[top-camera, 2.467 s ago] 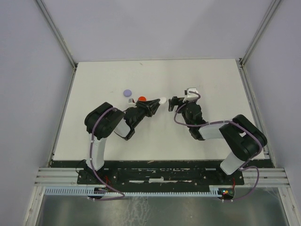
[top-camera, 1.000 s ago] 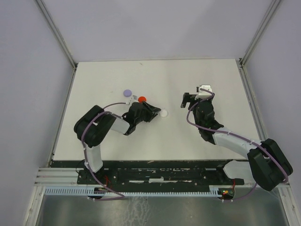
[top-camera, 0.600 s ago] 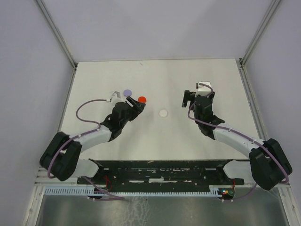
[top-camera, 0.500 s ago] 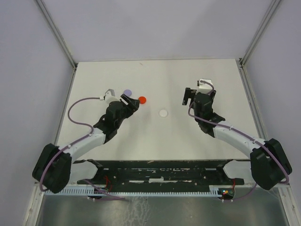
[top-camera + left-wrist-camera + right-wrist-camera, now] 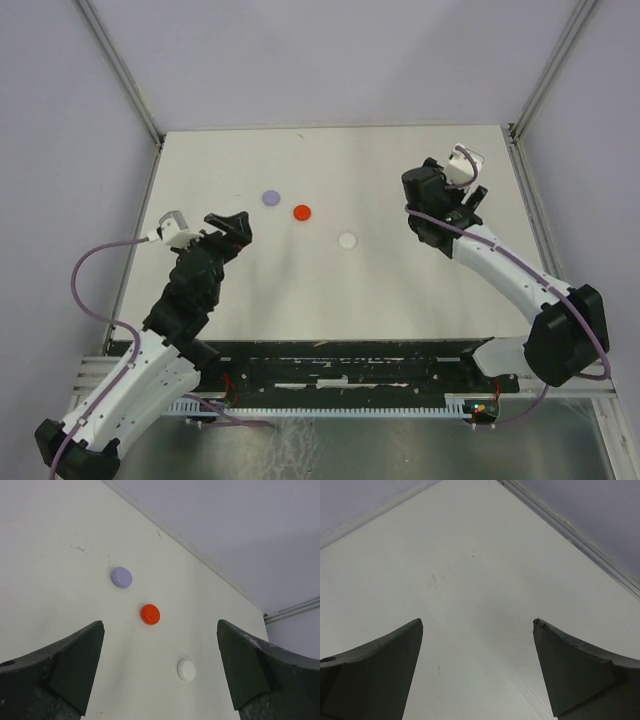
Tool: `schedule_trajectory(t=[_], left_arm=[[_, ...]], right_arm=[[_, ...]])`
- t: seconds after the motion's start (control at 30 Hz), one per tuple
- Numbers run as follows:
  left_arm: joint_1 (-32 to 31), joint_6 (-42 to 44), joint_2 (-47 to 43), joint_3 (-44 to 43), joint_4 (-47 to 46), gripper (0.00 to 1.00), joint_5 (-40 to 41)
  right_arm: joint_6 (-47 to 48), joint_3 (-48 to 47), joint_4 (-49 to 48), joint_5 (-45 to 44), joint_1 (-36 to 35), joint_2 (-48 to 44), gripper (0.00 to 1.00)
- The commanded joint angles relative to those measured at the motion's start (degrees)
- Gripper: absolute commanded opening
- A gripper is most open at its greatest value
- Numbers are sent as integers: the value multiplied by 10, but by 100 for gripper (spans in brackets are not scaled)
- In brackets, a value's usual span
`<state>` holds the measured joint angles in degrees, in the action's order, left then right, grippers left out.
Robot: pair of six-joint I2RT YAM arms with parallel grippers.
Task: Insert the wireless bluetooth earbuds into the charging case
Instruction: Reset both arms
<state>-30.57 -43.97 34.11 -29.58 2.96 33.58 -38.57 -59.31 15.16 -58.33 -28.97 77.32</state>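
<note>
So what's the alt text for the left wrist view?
A lavender disc, a red disc and a white disc lie apart in a diagonal row on a white table. The left pincer's two dark fingers frame the bottom corners, spread open and empty.

1. The table (image 5: pixel 60 580) had a matt white top, smooth apart from a few faint grey scuffs.
2. The lavender disc (image 5: pixel 121 577), red disc (image 5: pixel 150 614) and white disc (image 5: pixel 186 670) looked like smooth plastic with a soft sheen.
3. The fingers (image 5: pixel 70 670) of the left gripper (image 5: pixel 159 627) were dark, matt and faintly grainy, like hard plastic. The fingers (image 5: pixel 375 665) of the right gripper (image 5: pixel 477 625) looked alike.
4. The left arm (image 5: pixel 140 375) and right arm (image 5: pixel 510 275) wore glossy white plastic shells with duller black joints.
5. The lilac cable (image 5: pixel 85 280) had a smooth, rubbery sheath.
6. The rails (image 5: pixel 120 70) looked like pale brushed metal.
7. The walls (image 5: pixel 330 60) were matt.
</note>
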Motion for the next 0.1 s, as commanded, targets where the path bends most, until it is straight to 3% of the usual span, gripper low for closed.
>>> schedule_trajectory(t=[0.0,0.07], left_arm=[[1,27,-45,9,42,99,50],[2,22,-57,12,49,99,48]], right_arm=[[-82,-38,145,-96,0,12,100],[-153,-60,207,-116,0,17,100]])
